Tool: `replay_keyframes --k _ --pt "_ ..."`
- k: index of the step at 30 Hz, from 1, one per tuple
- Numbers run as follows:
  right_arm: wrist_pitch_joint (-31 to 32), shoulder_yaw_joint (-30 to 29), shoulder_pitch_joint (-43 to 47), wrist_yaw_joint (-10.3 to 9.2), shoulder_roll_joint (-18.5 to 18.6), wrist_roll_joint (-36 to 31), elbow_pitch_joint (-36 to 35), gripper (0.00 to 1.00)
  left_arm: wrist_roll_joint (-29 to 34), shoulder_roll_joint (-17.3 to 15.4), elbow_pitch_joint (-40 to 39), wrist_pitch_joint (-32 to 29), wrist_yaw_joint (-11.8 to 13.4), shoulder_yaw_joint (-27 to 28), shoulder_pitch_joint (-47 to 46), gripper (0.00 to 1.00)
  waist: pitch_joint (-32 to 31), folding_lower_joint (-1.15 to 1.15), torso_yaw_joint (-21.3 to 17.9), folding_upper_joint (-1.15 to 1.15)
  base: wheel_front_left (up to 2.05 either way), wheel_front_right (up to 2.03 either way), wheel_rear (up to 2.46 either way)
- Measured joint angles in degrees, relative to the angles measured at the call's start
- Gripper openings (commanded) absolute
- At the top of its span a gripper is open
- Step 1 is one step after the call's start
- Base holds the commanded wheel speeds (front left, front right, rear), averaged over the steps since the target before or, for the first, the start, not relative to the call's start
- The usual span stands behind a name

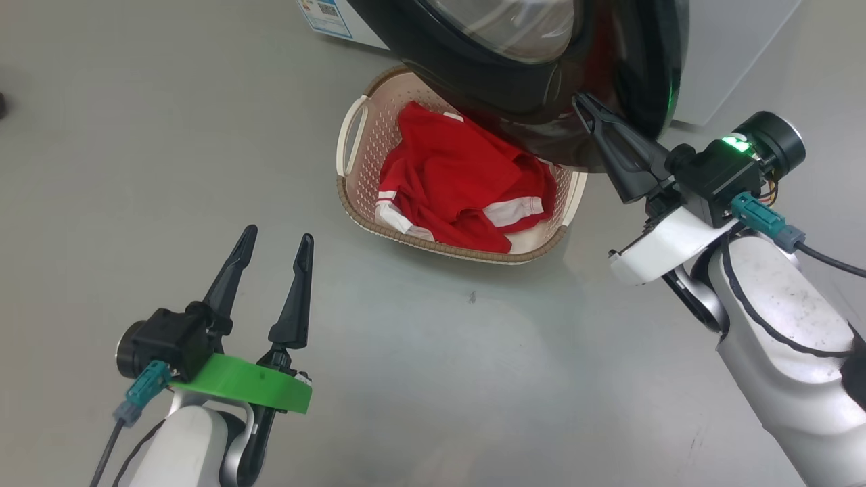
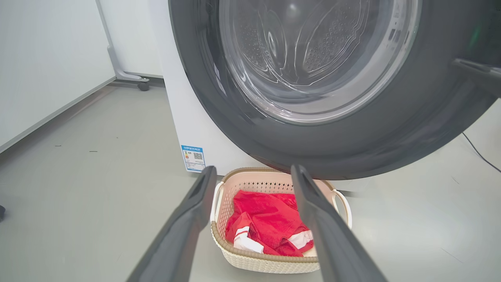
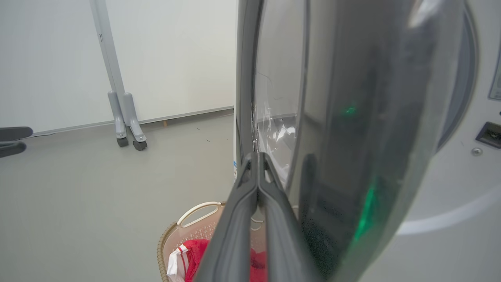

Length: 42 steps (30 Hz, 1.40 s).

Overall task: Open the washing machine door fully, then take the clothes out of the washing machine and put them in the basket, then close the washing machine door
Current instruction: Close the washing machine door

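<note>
The washing machine door point(image 1: 541, 74), glossy black around a clear glass bowl, stands swung out over the far end of the basket point(image 1: 353, 145). The red clothes point(image 1: 460, 186) with white bands lie inside the cream basket point(image 2: 266, 264). My right gripper point(image 1: 583, 103) is shut, and its tips rest against the door's lower rim; in the right wrist view the closed fingertips point(image 3: 256, 158) sit beside the door point(image 3: 352, 117). My left gripper point(image 1: 279, 237) hangs open and empty over the floor, short of the basket's near left corner. The washing machine point(image 2: 188, 117) is white with a blue sticker.
Grey floor surrounds the basket. A white panel on a wheeled grey foot point(image 3: 125, 133) stands behind at the left. A dark object point(image 3: 11, 141) shows at the right wrist view's left edge. A black cable point(image 2: 479, 154) lies on the floor to the right of the machine.
</note>
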<state>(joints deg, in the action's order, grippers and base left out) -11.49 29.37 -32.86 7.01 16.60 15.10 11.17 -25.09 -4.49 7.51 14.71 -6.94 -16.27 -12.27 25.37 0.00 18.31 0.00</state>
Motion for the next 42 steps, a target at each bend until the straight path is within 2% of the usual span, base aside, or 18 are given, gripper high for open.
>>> replay_keyframes --k 8,24,37,42 --pt "-0.48 -2.27 -3.78 0.47 0.68 1.11 1.38 0.0 -0.02 0.07 -0.22 0.01 0.0 -0.24 -1.29 1.0 2.53 0.0 0.24 0.0 0.0 0.0 0.0" --pt "-0.82 -6.32 -13.77 0.48 5.52 2.08 4.0 0.0 -1.22 0.59 -0.52 0.01 0.0 -0.32 -2.99 1.0 8.28 0.0 -0.26 0.0 0.0 0.0 0.0" --pt "1.2 -8.42 -24.94 0.48 9.81 1.54 6.83 0.0 -1.93 1.59 -1.01 0.01 0.0 0.59 -5.43 1.0 13.05 0.0 1.83 0.0 0.0 0.0 0.0" --pt "1.27 -9.67 -26.5 0.43 10.13 1.29 9.31 0.0 -1.98 1.76 -0.67 0.01 0.0 0.49 -5.71 1.0 13.82 0.0 2.63 0.0 0.0 0.0 0.0"
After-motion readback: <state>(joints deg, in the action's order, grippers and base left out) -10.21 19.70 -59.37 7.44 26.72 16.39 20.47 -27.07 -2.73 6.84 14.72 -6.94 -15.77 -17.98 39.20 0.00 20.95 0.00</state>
